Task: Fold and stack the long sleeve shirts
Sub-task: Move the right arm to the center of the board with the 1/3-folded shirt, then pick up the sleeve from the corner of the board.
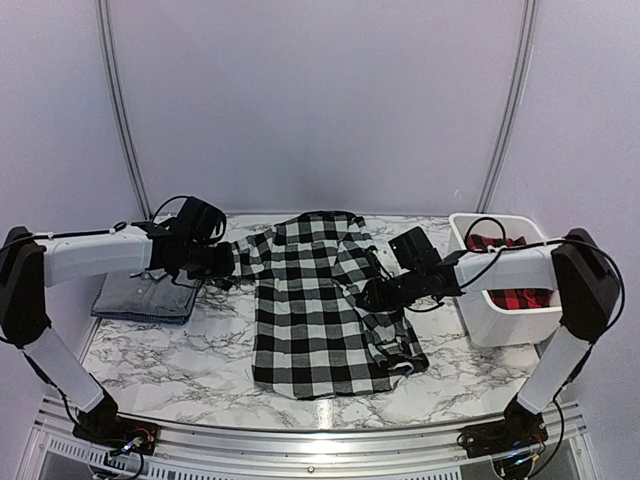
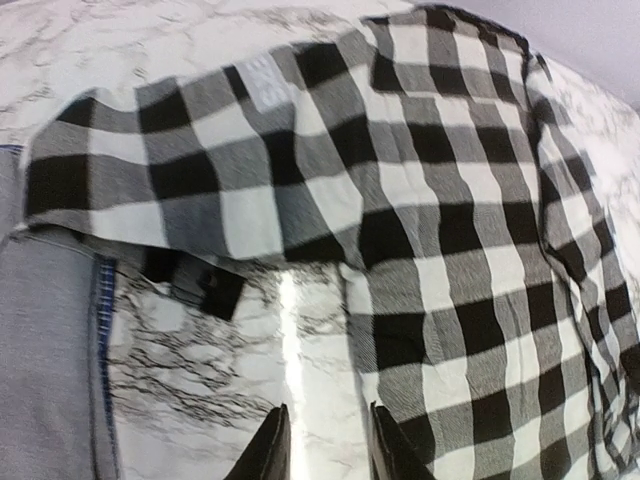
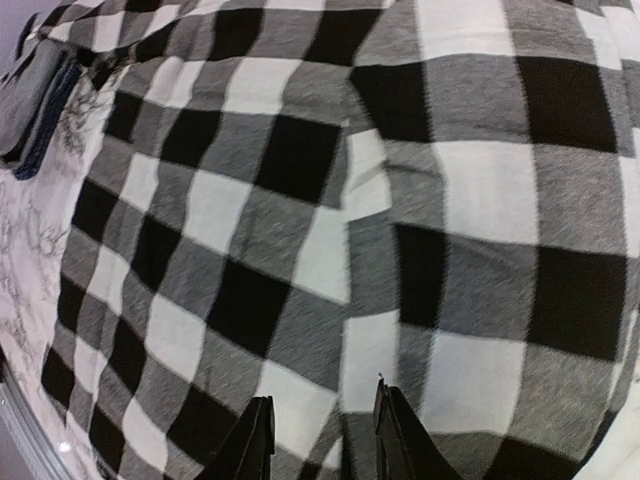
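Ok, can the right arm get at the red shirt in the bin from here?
Probably yes. The bin is open-topped, close beside the right arm, and nothing lies on the red shirt. The arm's jaws stand open over the checked shirt, so it would need to lift and swing back.

Grey-veined white marble tabletop (image 1: 170,365), pale lilac wall panels (image 1: 320,100), two slim metal poles (image 1: 119,100), even light.

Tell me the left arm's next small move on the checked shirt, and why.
Probably lower the left gripper and pinch the sleeve of the checked shirt: its jaws stand open over bare marble beside the sleeve, which lies spread out, not folded in.
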Robot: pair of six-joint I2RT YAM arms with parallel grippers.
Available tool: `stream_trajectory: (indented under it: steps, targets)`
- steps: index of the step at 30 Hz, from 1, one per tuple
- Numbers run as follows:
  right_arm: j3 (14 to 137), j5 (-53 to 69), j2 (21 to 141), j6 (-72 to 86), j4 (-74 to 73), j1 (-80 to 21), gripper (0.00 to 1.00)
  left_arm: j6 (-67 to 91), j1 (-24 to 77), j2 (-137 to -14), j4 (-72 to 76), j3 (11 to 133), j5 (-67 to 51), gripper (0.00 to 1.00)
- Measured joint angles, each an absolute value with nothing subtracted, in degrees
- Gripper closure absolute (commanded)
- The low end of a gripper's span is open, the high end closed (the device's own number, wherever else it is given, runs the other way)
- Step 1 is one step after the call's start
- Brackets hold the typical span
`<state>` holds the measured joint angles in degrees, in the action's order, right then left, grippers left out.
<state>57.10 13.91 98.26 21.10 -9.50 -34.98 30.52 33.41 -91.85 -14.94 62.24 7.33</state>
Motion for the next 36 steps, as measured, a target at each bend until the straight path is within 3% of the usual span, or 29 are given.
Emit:
stream_trajectory:
  steps: [7, 17, 36]
  targets:
    - [47.46, 13.93, 89.86, 24.47, -10.61, -40.4, 0.68, 32.6, 25.71, -90.19, -15.88, 64.01, 11.73, 0.66]
    - [38.92, 13.67, 87.83, 28.05, -8.32, -40.6, 0.68, 32.1, 15.62, -94.8, -16.58, 69.45, 11.79, 0.62]
    - [42.96, 14.39, 83.55, 28.32, -11.64, -40.6, 0.65, 30.48, 11.84, -105.47, -17.04, 73.47, 7.05, 0.6]
